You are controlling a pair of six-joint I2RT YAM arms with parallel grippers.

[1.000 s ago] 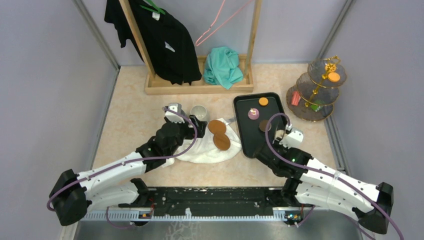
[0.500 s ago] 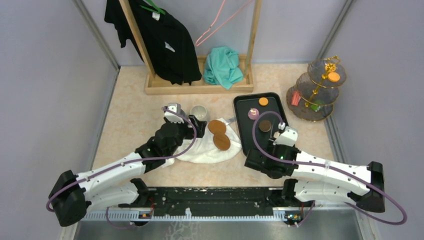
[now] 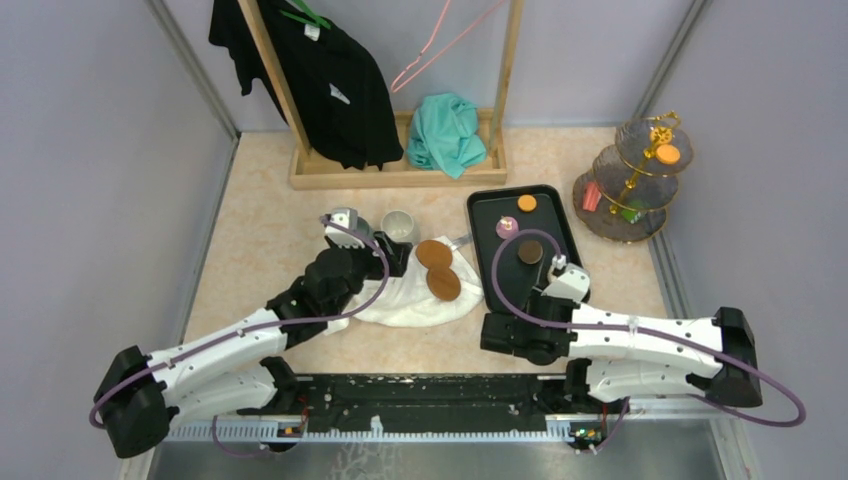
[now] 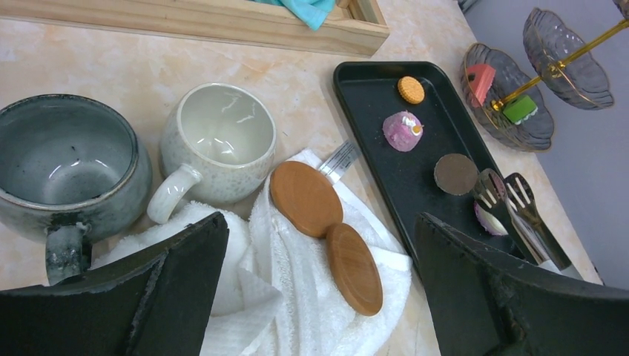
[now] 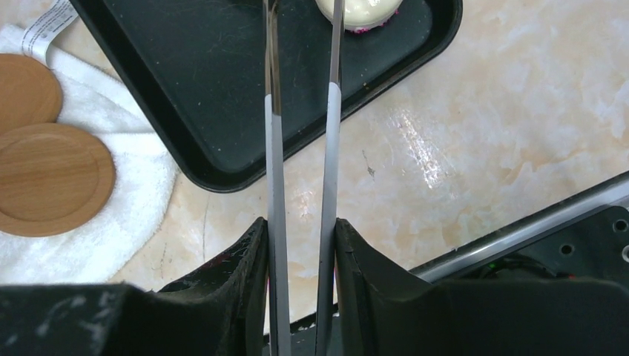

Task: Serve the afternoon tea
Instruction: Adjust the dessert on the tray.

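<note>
Evidently a sweet is being picked off the matte black tray. The right fingers are clenched on slim, polished metal tongs, which point at a glossy white-iced doughnut near the tray's near right corner. Next, I judge, comes a gentle pinch, then a carry to the glass, gold-framed stand off the tray's far right. The left fingers hang released left of the tray, by the glazed grey mug.

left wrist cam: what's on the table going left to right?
grey mug → white mug → wooden coasters → pink sweet → brown disc → glass stand. Skipped: black tray and tongs, since they overlap others.
</note>
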